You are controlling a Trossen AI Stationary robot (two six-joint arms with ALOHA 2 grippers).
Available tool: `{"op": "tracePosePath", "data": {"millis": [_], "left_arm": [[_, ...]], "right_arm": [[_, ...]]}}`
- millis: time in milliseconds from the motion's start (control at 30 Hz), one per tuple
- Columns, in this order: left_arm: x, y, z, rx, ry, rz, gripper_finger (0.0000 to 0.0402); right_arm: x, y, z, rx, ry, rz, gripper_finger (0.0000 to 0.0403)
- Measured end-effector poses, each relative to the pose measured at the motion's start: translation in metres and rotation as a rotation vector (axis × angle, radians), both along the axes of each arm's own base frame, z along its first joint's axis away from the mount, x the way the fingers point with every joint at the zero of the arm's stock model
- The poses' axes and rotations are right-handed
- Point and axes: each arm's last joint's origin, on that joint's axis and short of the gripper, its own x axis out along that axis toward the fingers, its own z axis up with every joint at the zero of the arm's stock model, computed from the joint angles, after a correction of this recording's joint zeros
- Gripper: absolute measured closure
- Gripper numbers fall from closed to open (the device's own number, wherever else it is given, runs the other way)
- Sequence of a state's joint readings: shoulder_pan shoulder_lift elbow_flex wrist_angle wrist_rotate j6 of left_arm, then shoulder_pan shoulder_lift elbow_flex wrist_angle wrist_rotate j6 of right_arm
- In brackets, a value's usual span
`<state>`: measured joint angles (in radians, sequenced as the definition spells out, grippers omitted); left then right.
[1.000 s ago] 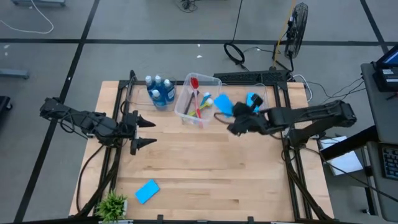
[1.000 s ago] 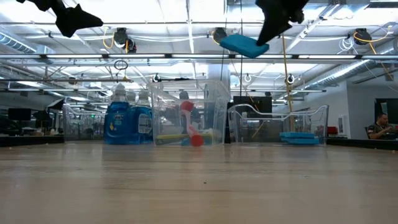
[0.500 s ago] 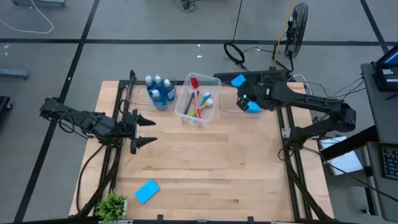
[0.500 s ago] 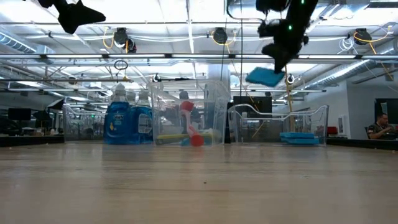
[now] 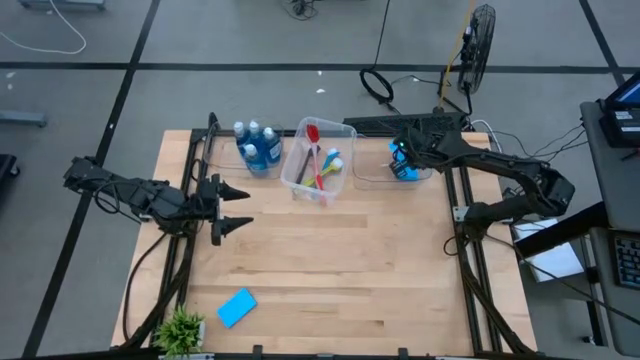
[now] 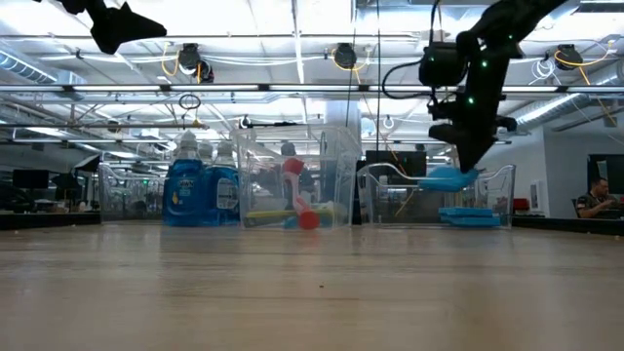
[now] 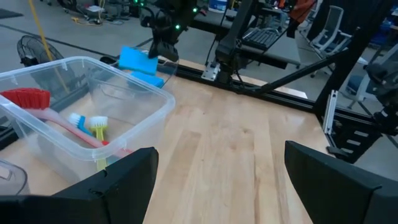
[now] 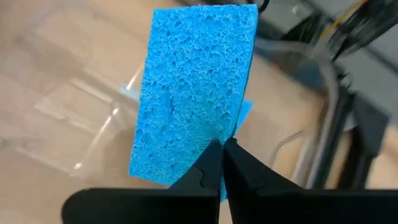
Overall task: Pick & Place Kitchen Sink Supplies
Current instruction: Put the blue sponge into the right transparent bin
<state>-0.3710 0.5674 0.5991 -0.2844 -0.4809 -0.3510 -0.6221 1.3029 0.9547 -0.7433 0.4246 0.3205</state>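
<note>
My right gripper (image 5: 402,158) is shut on a bright-blue sponge (image 8: 193,81) at the far right of the table. It holds the sponge (image 6: 450,178) at about rim height of a clear bin (image 5: 365,165), and another blue sponge (image 6: 470,214) lies on that bin's bottom. My left gripper (image 5: 248,211) is open and raised over the table's left side with nothing between its fingers. A third blue sponge (image 5: 236,307) lies flat on the table near the front left. Blue soap bottles (image 5: 258,145) stand at the far left. Brushes (image 5: 320,160) lie in the middle clear bin. My right gripper pinches the sponge near one short end (image 8: 210,142) between its two fingertips. The fingers slant down from above. The sponge hangs below the fingers (image 6: 466,146), tilted near level, lifted clear of the sponge on the bin's bottom.
The middle clear bin (image 5: 300,150) stands between the bottles and the right bin. A small green plant (image 5: 180,328) sits at the front left corner. Black frame rails (image 5: 460,215) run along the table's sides. Bare wood lies in the table's middle and front right.
My right gripper has carried the sponge from beside the brush bin toward the table's far right corner and down, tipping further downward. The sponge now hangs at the right bin's rim instead of high above the table.
</note>
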Motion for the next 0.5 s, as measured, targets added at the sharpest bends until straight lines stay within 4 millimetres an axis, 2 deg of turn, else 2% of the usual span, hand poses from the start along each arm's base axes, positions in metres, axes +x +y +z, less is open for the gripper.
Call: {"op": "tracePosePath", "data": {"millis": [200, 500], "left_arm": [[0.0, 0.0, 0.0, 0.001, 0.0, 0.0, 0.0052], [0.0, 0.0, 0.0, -0.023, -0.003, 0.007, 0.0052]], "right_arm": [[-0.0002, -0.002, -0.0123, 0.066, -0.124, -0.032, 0.0403], [0.0058, -0.0054, -0.0105, 0.063, -0.292, -0.15, 0.0403]]}}
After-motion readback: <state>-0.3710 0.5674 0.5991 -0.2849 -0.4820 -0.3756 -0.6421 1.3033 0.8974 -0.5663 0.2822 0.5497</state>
